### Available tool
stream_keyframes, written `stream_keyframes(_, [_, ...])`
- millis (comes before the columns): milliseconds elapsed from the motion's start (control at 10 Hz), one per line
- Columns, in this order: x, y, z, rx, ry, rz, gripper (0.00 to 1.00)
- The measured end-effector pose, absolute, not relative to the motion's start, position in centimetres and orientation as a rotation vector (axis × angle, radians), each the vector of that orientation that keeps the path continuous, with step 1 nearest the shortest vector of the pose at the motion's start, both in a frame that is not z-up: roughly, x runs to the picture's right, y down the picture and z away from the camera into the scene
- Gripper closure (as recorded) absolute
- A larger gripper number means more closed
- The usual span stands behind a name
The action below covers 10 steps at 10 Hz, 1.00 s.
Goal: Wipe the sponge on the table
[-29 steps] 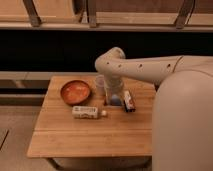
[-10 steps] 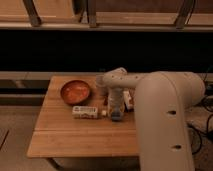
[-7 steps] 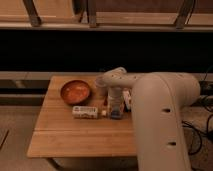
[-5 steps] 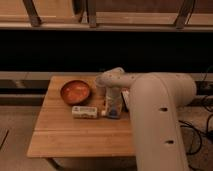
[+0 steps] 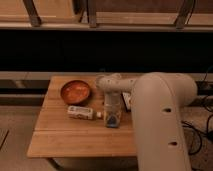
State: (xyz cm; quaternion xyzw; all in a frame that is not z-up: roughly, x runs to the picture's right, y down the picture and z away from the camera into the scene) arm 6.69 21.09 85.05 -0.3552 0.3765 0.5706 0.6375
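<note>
The table (image 5: 70, 140) has a light-brown plank top. The gripper (image 5: 112, 119) points down at a slant near the middle of it, at the end of the white arm that reaches in from the right. At the gripper's tip sits the light-blue sponge (image 5: 112, 122), pressed against the wood, with the gripper shut on it. The arm's bulky white body hides the table's right side.
An orange bowl (image 5: 76, 91) stands at the back left of the table. A white oblong bottle (image 5: 81, 112) lies on its side just left of the gripper. A small dark object (image 5: 126, 99) shows between the gripper and the arm.
The gripper has lowered the sponge onto the table. The bowl has stayed in place, but the bottle has shifted a little to the left.
</note>
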Motion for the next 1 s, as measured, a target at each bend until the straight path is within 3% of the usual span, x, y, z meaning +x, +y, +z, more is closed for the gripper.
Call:
stream_keyframes(200, [9.7, 21.6, 84.6, -0.771, 0.932, 1.317, 1.0])
stream_keyframes(400, [10.9, 19.5, 86.1, -0.709, 0.923, 1.325, 1.0])
stream_keyframes(1000, [6.1, 15.1, 90.2, -0.691, 0.774, 1.275, 1.0])
